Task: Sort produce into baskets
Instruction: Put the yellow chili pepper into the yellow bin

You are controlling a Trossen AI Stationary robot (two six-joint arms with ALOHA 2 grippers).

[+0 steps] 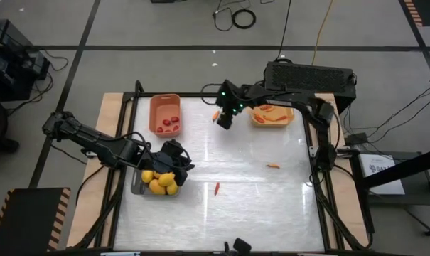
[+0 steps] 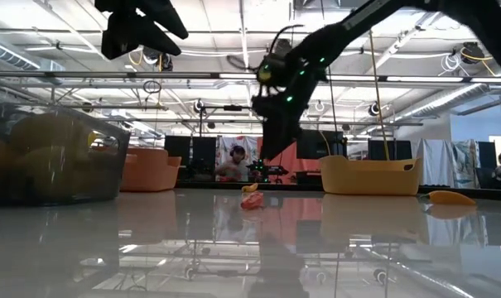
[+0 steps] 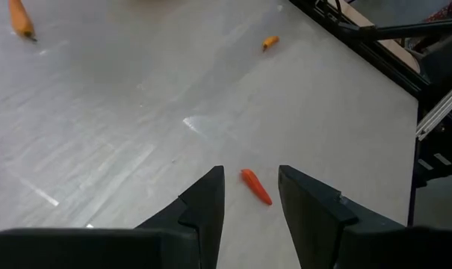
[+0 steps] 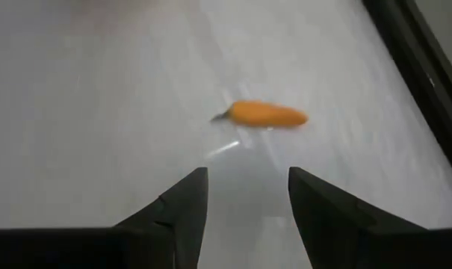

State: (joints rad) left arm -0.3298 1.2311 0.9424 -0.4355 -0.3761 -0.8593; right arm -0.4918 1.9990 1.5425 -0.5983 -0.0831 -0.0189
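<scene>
White tabletop carries three baskets: a grey one at the left edge heaped with yellow fruits, a salmon one at the back holding red pieces, and a yellow one at the back right holding orange peppers. Left gripper hangs over the grey basket, fingers parted and empty, facing a loose red pepper on the table. Right gripper hovers between the two back baskets, fingers wide and empty, beside an orange pepper, while another lies farther right.
</scene>
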